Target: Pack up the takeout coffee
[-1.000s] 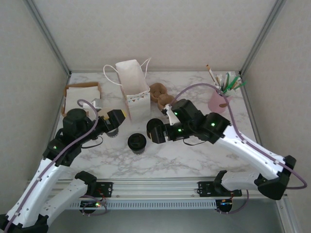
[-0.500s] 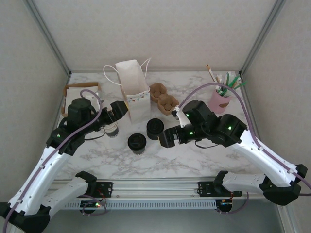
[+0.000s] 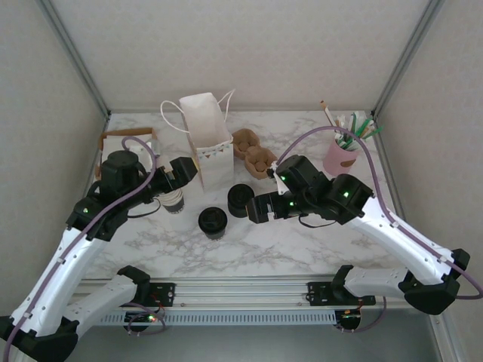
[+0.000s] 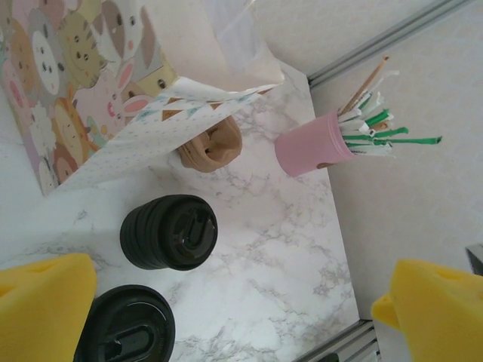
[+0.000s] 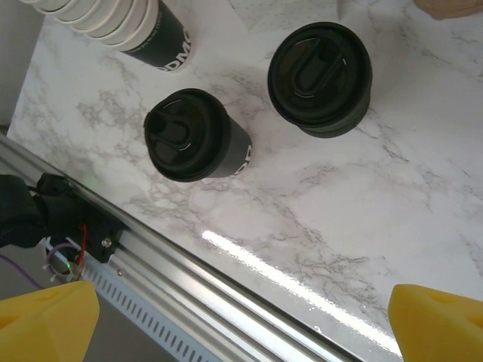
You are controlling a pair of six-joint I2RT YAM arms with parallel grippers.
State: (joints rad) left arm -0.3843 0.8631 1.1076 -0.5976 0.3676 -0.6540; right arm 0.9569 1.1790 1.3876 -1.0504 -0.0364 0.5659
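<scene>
Takeout coffee (image 3: pixel 213 222), small dark-banded paper cup under round black lid, standing on marble counter (image 3: pixel 253 253), not yet in white paper bag (image 3: pixel 205 130); left gripper (image 4: pixel 241 309) and right gripper (image 5: pixel 241 324) jaws spread, empty.

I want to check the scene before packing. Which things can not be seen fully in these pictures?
Top view: the left arm partly covers the stack of cups.
Left wrist view: the bottom edge cuts off the takeout coffee; the paper bag hides part of the brown carrier.
Right wrist view: the top edge cuts off the stack of cups.
</scene>
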